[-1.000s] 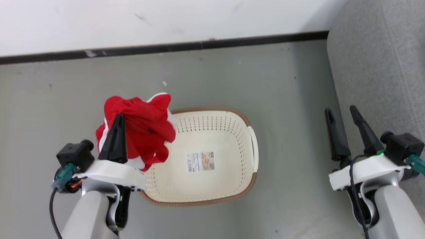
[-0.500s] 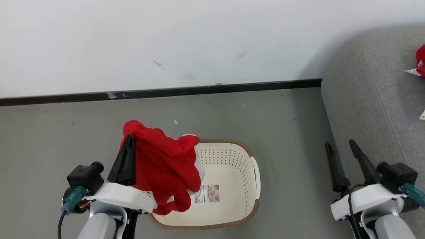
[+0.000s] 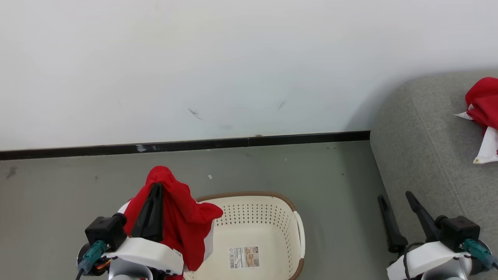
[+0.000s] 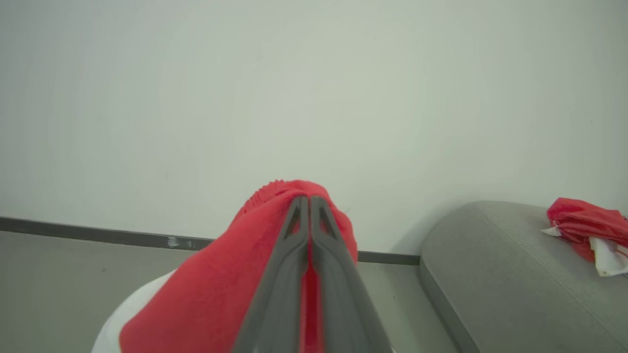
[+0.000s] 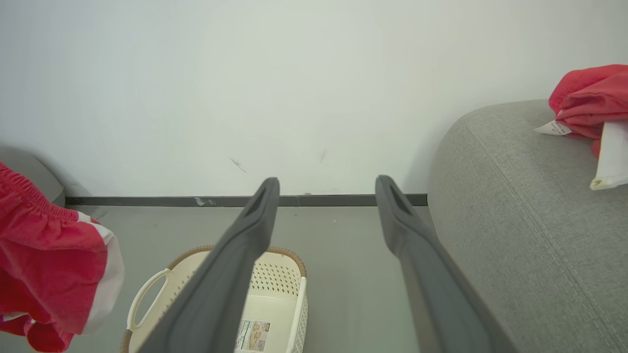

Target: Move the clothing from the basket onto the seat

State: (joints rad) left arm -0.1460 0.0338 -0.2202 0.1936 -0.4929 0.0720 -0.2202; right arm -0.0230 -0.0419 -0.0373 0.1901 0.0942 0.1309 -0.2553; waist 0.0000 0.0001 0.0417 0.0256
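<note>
Clothing red, clamped in left claw, hanging above left side of basket | right claw apart, empty, beside seat | red garment on seat, far right

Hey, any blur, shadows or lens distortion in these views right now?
Head view: sharp, evenly lit, soft shadow on the wall beside the sofa. Left wrist view: left gripper and jersey loom large, slightly soft. Right wrist view: right gripper looks stretched by the wide lens; basket crisp.

Empty right gripper spread; basket beyond; clothing left, seemingly hanging.
</note>
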